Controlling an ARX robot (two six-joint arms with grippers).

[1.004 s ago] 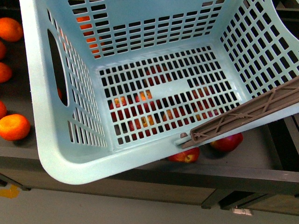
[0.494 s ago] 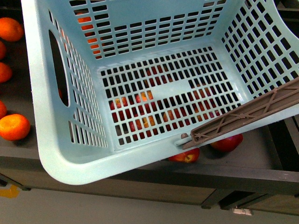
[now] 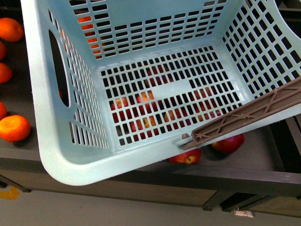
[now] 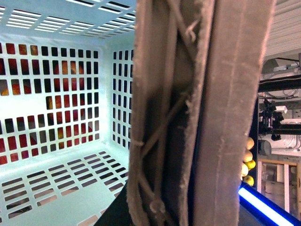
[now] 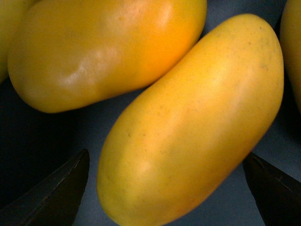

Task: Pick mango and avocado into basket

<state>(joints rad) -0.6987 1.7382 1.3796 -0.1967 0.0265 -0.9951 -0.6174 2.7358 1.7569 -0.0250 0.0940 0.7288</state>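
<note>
The pale teal basket (image 3: 70,160) fills the front view, held tilted above the shelf and holding nothing; its brown ribbed handle (image 3: 249,115) crosses at the right. In the left wrist view that handle (image 4: 202,113) runs close past the camera, with my left gripper shut on it and the basket floor (image 4: 51,183) behind. Seen from the right wrist, a yellow-orange mango (image 5: 193,127) lies between the dark fingertips (image 5: 56,188) of my open right gripper (image 5: 174,188), apart from both. A second mango (image 5: 99,47) touches it. No avocado is in view.
Tangerines (image 3: 14,128) lie on the dark shelf to the left of the basket. Red apples (image 3: 228,143) sit under the basket's near corner and show through its slotted floor. More yellow fruit (image 4: 248,160) shows beyond the handle in the left wrist view.
</note>
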